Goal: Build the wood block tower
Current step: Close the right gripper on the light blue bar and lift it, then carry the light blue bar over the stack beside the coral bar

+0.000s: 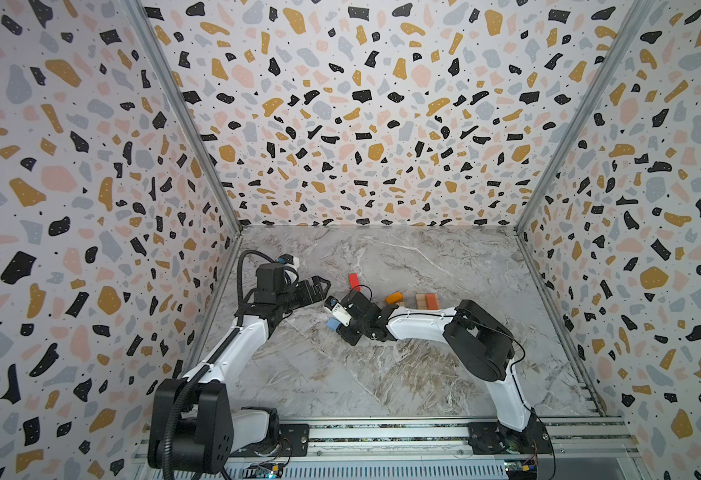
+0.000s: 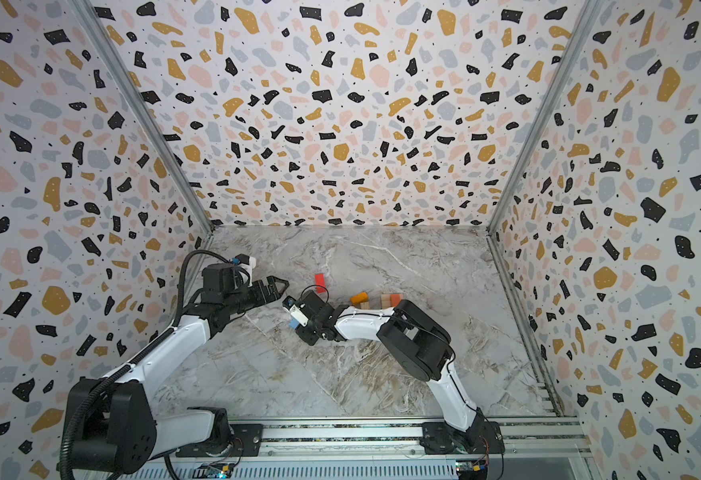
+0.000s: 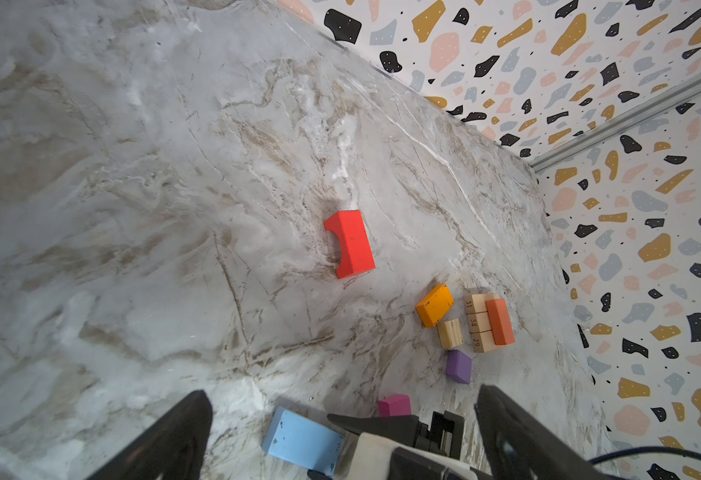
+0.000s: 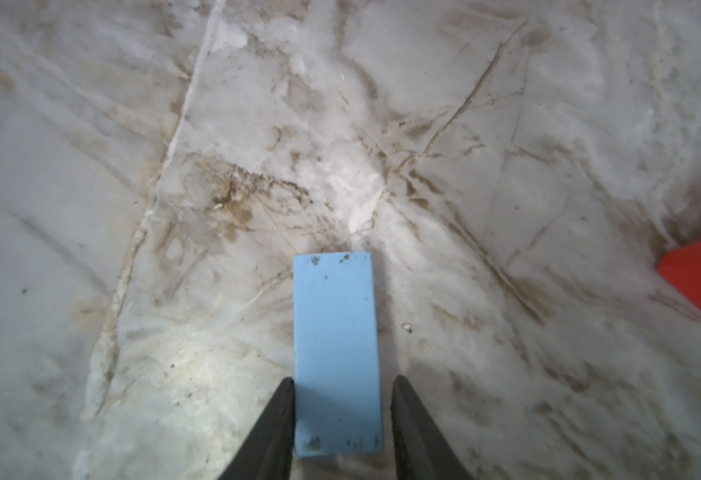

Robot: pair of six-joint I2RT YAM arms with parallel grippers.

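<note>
On the tan bars (image 3: 476, 322) stand numbers — 31, 58, 29.

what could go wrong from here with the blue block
The right gripper brackets the light blue block near one end, so it may tilt or slip when lifted. The open left gripper hovers close beside it; the arms might clip. The magenta block and purple block lie toward the tower and may get knocked.

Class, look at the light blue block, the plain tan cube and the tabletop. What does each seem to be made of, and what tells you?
Light blue block: probably wood under matte paint; chipped spots at its ends show darker. Tan cube: bare wood, grain lines visible. Tabletop: marble-patterned, smooth; real stone or printed sheet, cannot tell.
</note>
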